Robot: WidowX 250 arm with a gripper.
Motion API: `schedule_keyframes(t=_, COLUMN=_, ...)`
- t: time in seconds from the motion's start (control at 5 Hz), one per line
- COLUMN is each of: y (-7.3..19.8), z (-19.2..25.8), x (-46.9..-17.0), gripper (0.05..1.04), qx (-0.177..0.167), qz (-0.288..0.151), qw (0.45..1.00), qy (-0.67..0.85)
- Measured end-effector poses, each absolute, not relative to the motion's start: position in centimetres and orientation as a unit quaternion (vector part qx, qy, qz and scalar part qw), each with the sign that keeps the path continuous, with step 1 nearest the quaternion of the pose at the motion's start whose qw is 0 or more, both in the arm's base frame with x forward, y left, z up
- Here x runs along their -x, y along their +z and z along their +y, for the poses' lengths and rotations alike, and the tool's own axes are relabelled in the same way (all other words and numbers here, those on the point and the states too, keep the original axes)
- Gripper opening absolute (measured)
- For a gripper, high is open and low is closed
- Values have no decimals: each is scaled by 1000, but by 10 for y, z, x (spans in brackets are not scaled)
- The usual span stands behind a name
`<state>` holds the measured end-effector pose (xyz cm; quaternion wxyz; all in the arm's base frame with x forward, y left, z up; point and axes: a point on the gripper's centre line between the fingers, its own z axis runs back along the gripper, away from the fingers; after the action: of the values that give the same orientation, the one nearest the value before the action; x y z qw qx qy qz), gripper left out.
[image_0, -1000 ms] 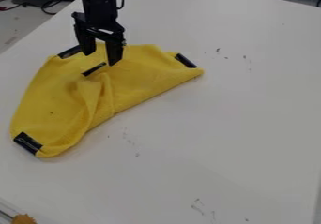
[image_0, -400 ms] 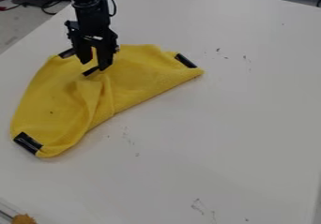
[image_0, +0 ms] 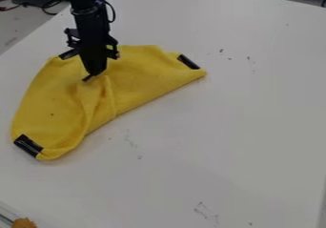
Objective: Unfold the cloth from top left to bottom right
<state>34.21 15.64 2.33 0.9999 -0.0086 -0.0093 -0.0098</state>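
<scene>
My gripper (image_0: 95,73) was positioned over the upper middle of the yellow cloth (image_0: 47,107), pointing down, with its 2 fingertips at the cloth's surface. Gripper state: narrow, fingers drawn together, holding a pinch of the cloth beside 1 short black strip (image_0: 88,78). That strip slanted down and to the left from the fingertips.

Cloth location: left half of the camera view, lying on the white table (image_0: 235,127). Cloth condition: partly folded. Its long lower-right edge ran at a slant from the right corner, near the middle of the view, down to the rounded bottom end at lower left. A raised fold (image_0: 96,98) extended from the fingertips down toward that edge, with creases alongside it.

I counted 3 further black strips on the cloth. Strip 1 (image_0: 68,54) lay at the upper-left edge, just beside my gripper. Strip 2 (image_0: 188,61) lay near the right corner. Strip 3 (image_0: 28,145) lay at the lower-left corner.

Surroundings: small dark marks (image_0: 202,209) were on the table surface. An orange-brown object (image_0: 24,222) sat at the bottom left of the view. Dark cables (image_0: 51,5) lay beyond the table at upper left.
</scene>
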Motion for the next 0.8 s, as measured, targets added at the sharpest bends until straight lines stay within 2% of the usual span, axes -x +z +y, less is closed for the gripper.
schedule_keyframes(t=0.2, y=17, z=155, x=-342, gripper=82, qx=15, qz=-6, qw=1000, qy=-8)
schedule_keyframes(t=0.4, y=17, z=156, x=-341, gripper=80, qx=13, qz=-5, qw=1000, qy=-7)
schedule_keyframes(t=0.6, y=17, z=157, x=-339, gripper=231, qx=7, qz=2, qw=1000, qy=-8)
schedule_keyframes(t=0.8, y=17, z=158, x=-338, gripper=490, qx=2, qz=8, qw=1000, qy=-8)
